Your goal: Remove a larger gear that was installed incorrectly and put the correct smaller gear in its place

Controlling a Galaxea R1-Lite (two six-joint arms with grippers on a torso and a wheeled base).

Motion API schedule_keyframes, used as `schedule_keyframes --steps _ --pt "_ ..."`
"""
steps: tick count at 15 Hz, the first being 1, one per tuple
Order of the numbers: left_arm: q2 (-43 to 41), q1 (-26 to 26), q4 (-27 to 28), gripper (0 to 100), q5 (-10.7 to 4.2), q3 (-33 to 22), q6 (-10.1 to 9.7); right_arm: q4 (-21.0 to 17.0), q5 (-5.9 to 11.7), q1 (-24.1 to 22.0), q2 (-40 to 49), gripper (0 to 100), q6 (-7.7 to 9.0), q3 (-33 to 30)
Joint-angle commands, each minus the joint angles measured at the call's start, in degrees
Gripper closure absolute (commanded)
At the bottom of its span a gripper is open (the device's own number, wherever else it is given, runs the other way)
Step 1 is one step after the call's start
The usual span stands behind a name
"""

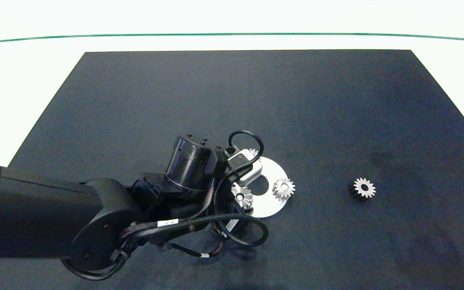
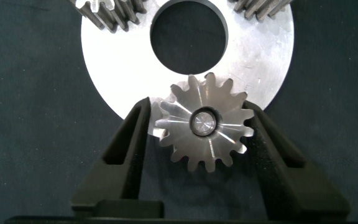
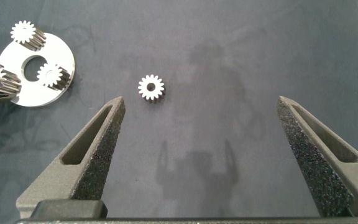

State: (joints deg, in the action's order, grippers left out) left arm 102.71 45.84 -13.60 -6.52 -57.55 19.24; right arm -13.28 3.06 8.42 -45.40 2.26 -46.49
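Note:
My left gripper (image 2: 199, 107) is shut on the larger gear (image 2: 204, 127), a silver spur gear with a small pale centre. It holds the gear over the near edge of a round silver plate (image 2: 260, 56). In the head view this gear (image 1: 242, 195) shows just under the left wrist. Two matching small gears (image 1: 283, 188) (image 1: 253, 153) stand on the plate, one partly hidden by the wrist. The smaller gear (image 1: 363, 188), with dark sides and a dark centre hole, lies alone on the mat to the right, also in the right wrist view (image 3: 151, 87). My right gripper (image 3: 201, 99) hangs open above the mat.
The plate (image 1: 270, 205) has a wide round hole in its middle and lies on a large black mat (image 1: 256, 100). White table surface with a green line (image 1: 232, 34) borders the mat at the back. The left arm (image 1: 54, 213) covers the mat's near left part.

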Motion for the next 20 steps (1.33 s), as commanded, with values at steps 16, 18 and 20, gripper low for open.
schedule_keyframes --steps 16,18,20 --pt "-0.8 1.0 -0.1 69 0.02 -0.6 0.01 0.0 0.02 0.0 0.0 0 0.12 -0.4" --pt "-1.3 1.0 0.0 69 0.02 -0.7 0.01 0.0 0.02 0.1 0.2 0 0.03 -0.4" --pt "-2.2 1.3 0.1 69 -0.07 -0.7 0.01 0.0 0.1 0.1 0.1 0 0.03 -0.5"
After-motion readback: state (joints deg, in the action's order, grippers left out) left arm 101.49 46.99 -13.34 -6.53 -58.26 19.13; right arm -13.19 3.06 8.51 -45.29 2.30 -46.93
